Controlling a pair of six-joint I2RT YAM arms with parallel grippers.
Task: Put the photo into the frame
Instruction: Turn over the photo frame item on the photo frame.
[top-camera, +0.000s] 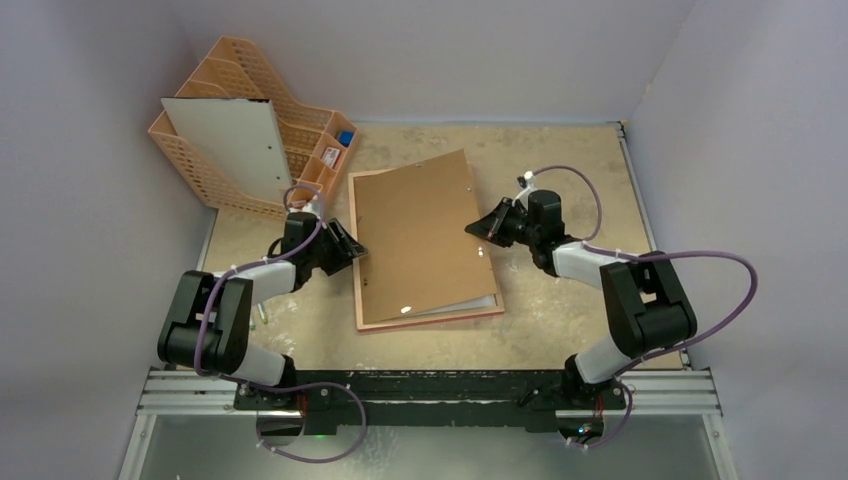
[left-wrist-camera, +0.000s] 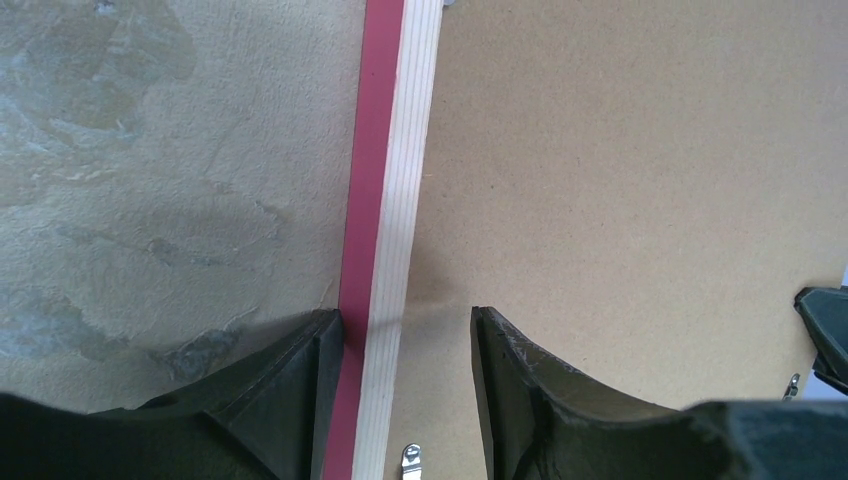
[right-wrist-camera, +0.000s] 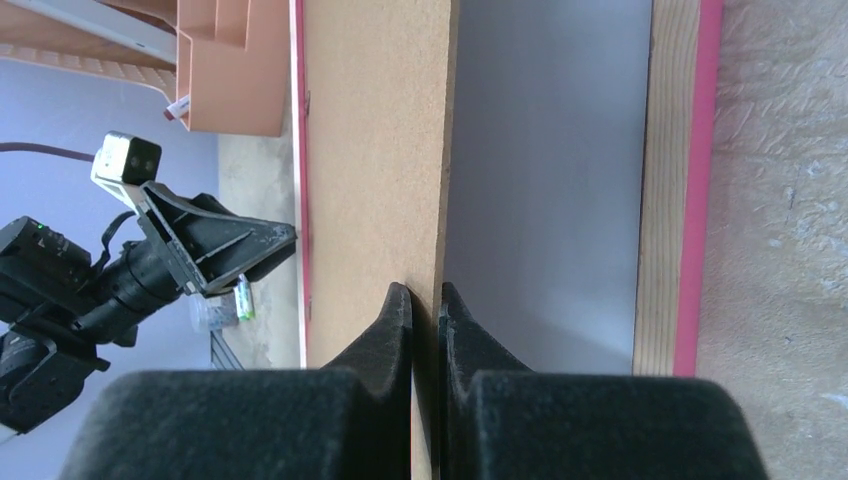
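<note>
- The right hand (right-wrist-camera: 425, 295) is clenched on the right edge of the brown backing board (top-camera: 420, 240), which is raised on that side above the frame (top-camera: 430, 322). The pinch takes only the thin rim, so the board could slip out and drop back onto what lies beneath.
- The frame lies reverse side up on the desk (top-camera: 560, 160) between the two hands. If the board is swung up too fast, the frame may drag or lift with it.
- The left hand (left-wrist-camera: 405, 320) is released and straddles the frame's left rail, with one finger against the pink outer edge and the other over the board with a gap. It braces sideways only, so it would not hold the frame down.
- The photo's blue print shows nowhere. A pale grey surface (right-wrist-camera: 545, 180) lies inside the frame under the raised board; I cannot tell whether it is the photo's back or the pane, so pulling the board away might shift it.
- Both arms reach in low from opposite sides, and the hands point toward each other across the frame.
</note>
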